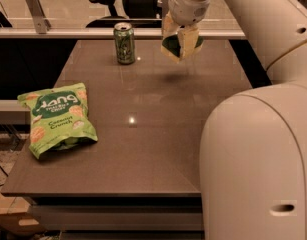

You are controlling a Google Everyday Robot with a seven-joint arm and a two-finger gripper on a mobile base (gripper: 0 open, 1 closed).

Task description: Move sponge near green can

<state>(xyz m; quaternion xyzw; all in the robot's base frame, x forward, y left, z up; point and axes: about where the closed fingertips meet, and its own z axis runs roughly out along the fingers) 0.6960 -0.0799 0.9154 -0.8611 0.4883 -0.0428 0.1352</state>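
The green can stands upright near the far edge of the brown table, left of centre. My gripper is shut on the sponge, whose dark green face and pale yellow foam show between the fingers. It hangs in the air above the far part of the table, to the right of the can and apart from it. A faint shadow lies on the table below it.
A flat green "Dang" chip bag lies at the table's left side. My white arm and base fill the right of the view. An office chair and a rail stand behind the table's far edge.
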